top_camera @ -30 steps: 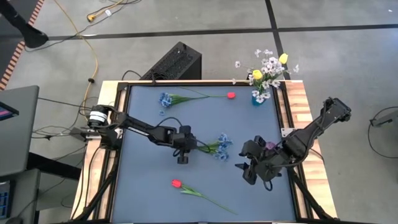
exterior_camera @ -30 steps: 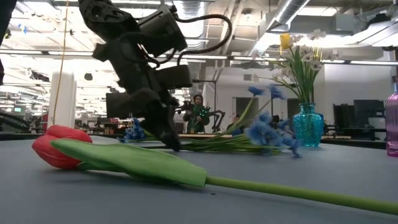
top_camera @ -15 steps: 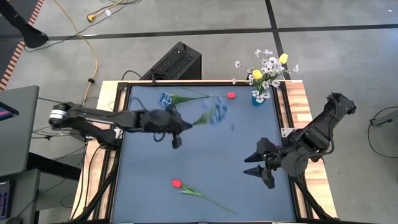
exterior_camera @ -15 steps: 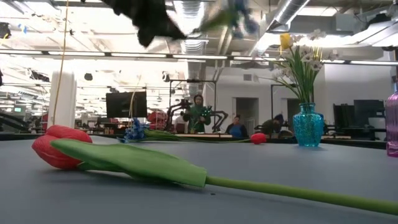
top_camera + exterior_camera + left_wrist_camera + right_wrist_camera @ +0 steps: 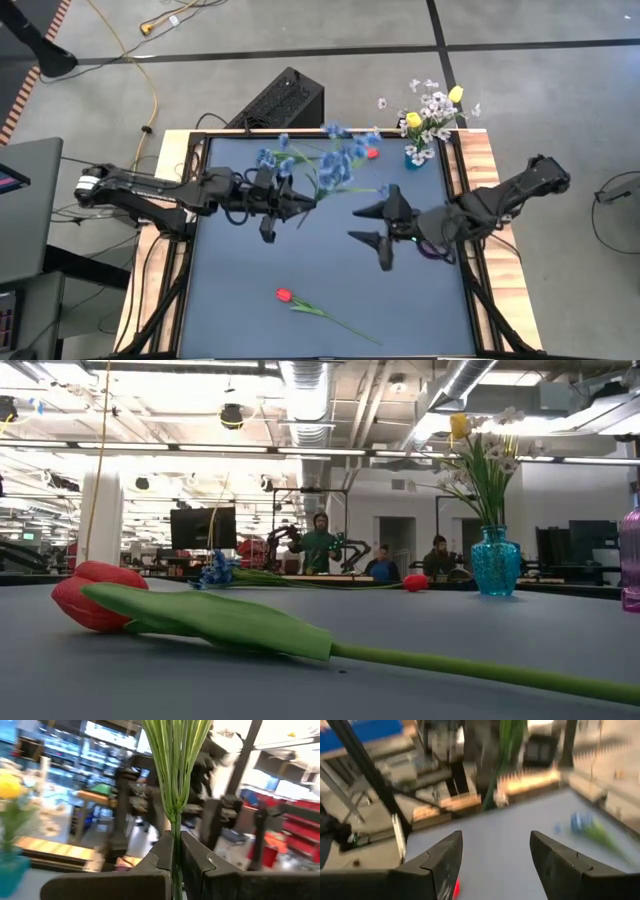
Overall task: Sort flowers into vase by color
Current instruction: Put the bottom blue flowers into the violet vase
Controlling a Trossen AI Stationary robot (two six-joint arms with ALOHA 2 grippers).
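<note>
The left claw pinches the green stem of a blue flower spray, holding it above the bench. The right claw hovers nearby, its fingers spread and empty.

Open mat ahead of both my claws. Obstacles: red tulip near front edge, blue spray and teal vase along the back.
</note>
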